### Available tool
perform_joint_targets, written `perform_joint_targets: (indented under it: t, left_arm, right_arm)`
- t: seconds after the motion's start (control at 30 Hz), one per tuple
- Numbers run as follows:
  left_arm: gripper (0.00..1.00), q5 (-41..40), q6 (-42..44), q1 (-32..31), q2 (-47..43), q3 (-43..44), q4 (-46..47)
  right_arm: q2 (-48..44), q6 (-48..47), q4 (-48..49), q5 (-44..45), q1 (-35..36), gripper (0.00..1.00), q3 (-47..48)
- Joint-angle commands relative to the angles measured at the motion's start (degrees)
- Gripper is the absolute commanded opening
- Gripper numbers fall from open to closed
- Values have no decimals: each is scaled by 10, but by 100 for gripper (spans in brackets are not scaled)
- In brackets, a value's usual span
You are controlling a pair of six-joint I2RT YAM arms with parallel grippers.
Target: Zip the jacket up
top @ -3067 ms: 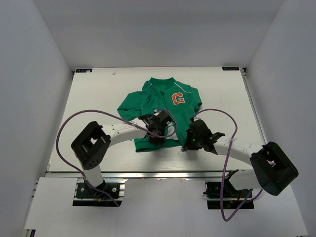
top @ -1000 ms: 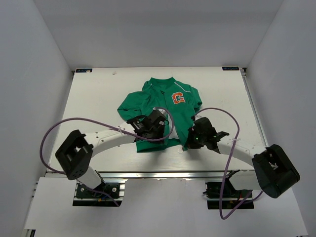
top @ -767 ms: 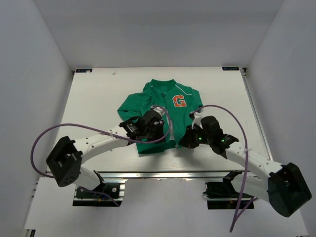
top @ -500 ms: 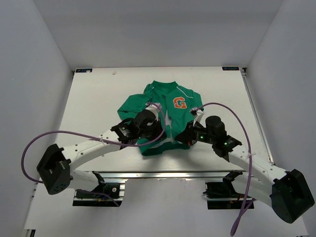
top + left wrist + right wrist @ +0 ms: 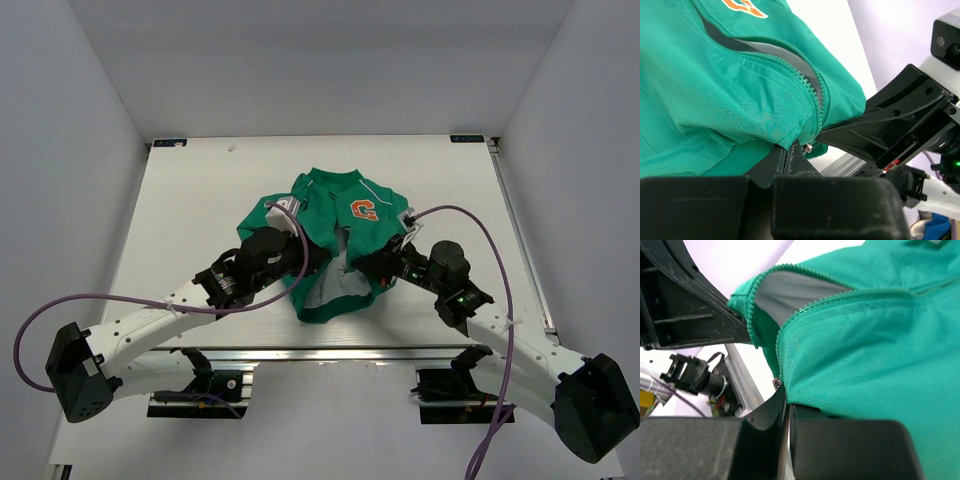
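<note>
The white table carries the jacket near its middle, collar toward the far side and hem toward my bases. Its near end is lifted off the surface and hangs between my two arms. The orange G patch faces up. Below it the front gapes and shows grey lining. I cannot tell whether the upper part is already joined.

My left gripper has its fingers pressed together on the ribbed hem, right at the foot of one front edge. My right gripper is clamped the same way on the bottom of the other front edge. The two grippers are close, nearly nose to nose. I judge that is the point of the hold: each pinches one bottom corner, so the two zipper ends can be brought side by side, with the cloth raised and taut enough that nothing sags between them.

The zipper teeth curve down to my left fingertips — the opposite row runs down to my right ones. Just above each pinch a small metal piece glints, too small for me to say whether it is slider or pin. Mating those ends looks like the next step. Cloth slipping from either pinch would spoil the alignment.
</note>
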Motion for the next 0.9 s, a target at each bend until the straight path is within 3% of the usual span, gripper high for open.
perform_joint_targets:
  t: [0.0,0.87]
  left_arm:
    - [0,-20,-10,-3,-12,-4,24]
    - [0,1,-23,-3,34,16,36]
  right_arm:
    - [-8,8,77,21,-1,0,2]
    - [8,-6,88,43,-1,0,18]
